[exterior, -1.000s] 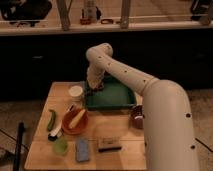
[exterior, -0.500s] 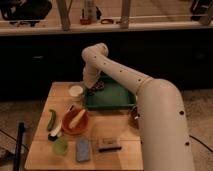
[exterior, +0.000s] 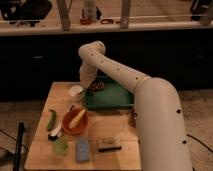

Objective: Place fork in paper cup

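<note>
The white paper cup (exterior: 76, 91) stands upright at the back left of the wooden table (exterior: 117, 132), just left of the green tray (exterior: 112, 97). My gripper (exterior: 90, 88) hangs at the tray's back left corner, right beside the cup and slightly above its rim, and it is shut. Whether it holds anything does not show. I cannot pick out the fork anywhere. My white arm sweeps in from the lower right and bends down over the tray.
An orange bowl (exterior: 75, 121) holding something pale sits in front of the cup. A green cucumber (exterior: 51, 120), a black-and-white brush (exterior: 57, 132), a translucent green cup (exterior: 61, 145), a blue sponge (exterior: 82, 149) and a dark bar (exterior: 109, 144) lie along the left and front.
The gripper has moved left from over the tray to the tray's corner beside the paper cup. The things on the table have not moved.
</note>
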Controlling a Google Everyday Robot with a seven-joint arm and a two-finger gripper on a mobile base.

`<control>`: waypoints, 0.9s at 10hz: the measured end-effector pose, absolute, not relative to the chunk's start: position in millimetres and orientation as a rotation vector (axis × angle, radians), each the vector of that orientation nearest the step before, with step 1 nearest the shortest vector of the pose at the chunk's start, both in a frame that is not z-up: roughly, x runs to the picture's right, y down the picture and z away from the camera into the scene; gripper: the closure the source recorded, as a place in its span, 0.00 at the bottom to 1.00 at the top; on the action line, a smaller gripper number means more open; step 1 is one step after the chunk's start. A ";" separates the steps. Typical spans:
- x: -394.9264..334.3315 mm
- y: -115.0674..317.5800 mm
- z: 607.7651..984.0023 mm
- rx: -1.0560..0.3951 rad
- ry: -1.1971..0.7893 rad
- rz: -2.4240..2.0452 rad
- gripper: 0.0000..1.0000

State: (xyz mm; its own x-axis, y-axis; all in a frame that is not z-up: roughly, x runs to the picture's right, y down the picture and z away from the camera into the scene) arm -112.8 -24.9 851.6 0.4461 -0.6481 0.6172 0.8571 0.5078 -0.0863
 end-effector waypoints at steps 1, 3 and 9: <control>-122.0 -25.7 850.0 -0.419 -0.578 -0.991 1.00; -139.2 -25.9 847.4 -0.422 -0.612 -1.043 1.00; -168.9 -19.2 851.8 -0.460 -0.671 -1.134 0.97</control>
State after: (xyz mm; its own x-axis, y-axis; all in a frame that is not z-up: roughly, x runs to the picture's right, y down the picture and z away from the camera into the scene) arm -168.9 -19.2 851.8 0.2636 -0.6692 0.6947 0.9311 0.3648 -0.0019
